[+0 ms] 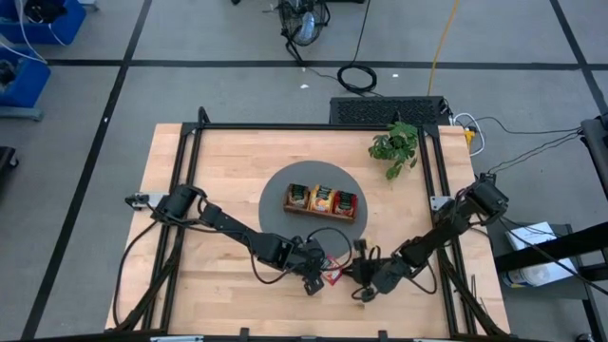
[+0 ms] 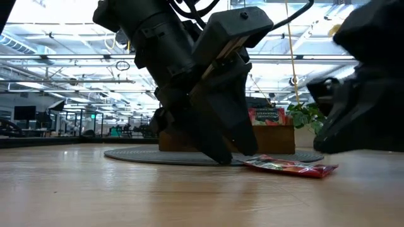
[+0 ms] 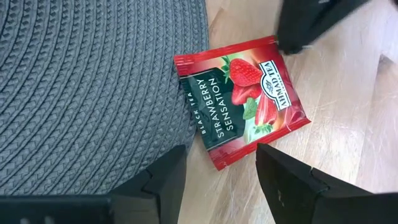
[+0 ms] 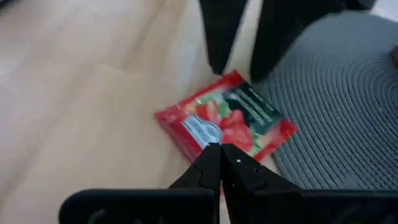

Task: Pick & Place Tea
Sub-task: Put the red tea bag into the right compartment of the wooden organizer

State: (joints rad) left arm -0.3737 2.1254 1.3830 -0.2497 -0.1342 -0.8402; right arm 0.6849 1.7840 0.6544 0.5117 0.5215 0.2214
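The left gripper [image 3: 217, 177] holds its fingers wide, straddling the red tea sachet [image 3: 239, 99] on the surface to grasp it; the right gripper [image 4: 221, 163], fingers closed, hovers by its far edge.

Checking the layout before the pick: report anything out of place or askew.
One red tea sachet lies loose and skewed, half on the grey mat's edge, half on the table, not in the tray. Left gripper open over it; right gripper shut beside it.

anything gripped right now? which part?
Nothing is held. The red tea sachet lies flat, partly on the grey mat. The left gripper is open over its near edge; the right gripper is shut at its opposite edge.
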